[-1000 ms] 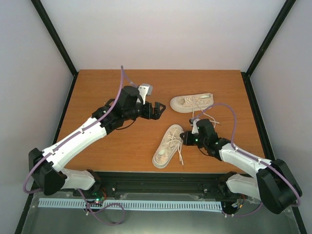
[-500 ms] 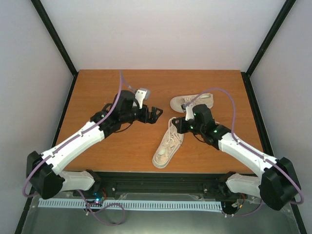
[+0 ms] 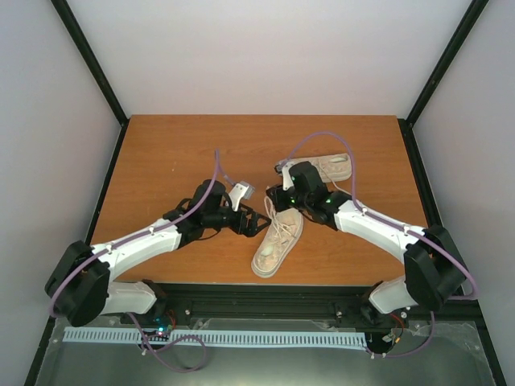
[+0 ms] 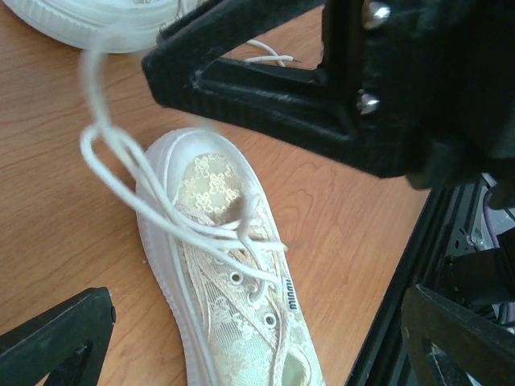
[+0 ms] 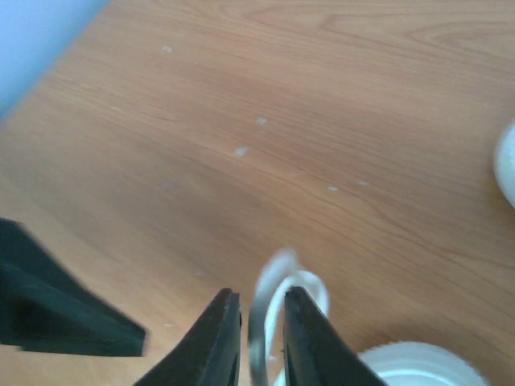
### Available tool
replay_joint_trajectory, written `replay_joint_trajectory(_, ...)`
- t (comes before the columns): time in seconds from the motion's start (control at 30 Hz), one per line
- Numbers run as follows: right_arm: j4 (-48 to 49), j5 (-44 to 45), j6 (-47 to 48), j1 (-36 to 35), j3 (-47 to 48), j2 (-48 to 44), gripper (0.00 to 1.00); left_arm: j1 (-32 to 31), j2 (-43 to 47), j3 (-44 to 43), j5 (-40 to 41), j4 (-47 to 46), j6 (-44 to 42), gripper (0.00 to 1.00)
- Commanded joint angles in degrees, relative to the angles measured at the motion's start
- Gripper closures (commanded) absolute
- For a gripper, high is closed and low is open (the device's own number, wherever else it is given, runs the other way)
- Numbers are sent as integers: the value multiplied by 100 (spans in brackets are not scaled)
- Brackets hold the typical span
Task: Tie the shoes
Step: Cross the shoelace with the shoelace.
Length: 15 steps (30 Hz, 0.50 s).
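**A:** Is there any writing to read?

**B:** One bit. The near shoe (image 3: 275,245) has a small white tag (image 4: 286,294) on its side, seen in the left wrist view. The tiny black letters look like "minmi", but I can't be sure of the spelling.

**A:** Where are the shoes, and which way do they point?

**B:** Both are cream and sit on a wooden table (image 3: 161,161). The near shoe stands sole-down around the middle, close to the near edge. Its long axis runs from near-left to far-right, with the toe pointing away from the arms and the heel opening toward them. The far shoe (image 3: 336,167) lies beyond it to the right, with its long axis running left to right across the table. The right arm covers its left end, so I can't tell which end is the toe. The two shoes are near each other but apart.

**A:** And the grippers?

**B:** The right gripper (image 5: 259,293) hangs over the near shoe's toe end. Its fingers are almost together, letting go of a loop of white lace (image 4: 121,161) that rises from the eyelets to the fingertips. The left gripper (image 3: 259,219) is at the left side of the near shoe's front half, its jaws spread wide and holding nothing. In its wrist view the shoe lies between its two fingertips. I can't tell whether either fingertip touches the shoe.
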State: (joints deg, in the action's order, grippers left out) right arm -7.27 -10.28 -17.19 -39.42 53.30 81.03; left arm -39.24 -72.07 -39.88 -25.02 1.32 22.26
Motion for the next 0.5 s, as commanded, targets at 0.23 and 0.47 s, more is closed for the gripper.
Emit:
replay_joint_trajectory(0.23,-721,1949,-773,91,-333,-370,40,40,-610,-141,899,-629,318,15)
replay_joint_trajectory(0.47,-1003,678,-522,52,-641,-414,30,40,-716,-14,1635,-686,738,17)
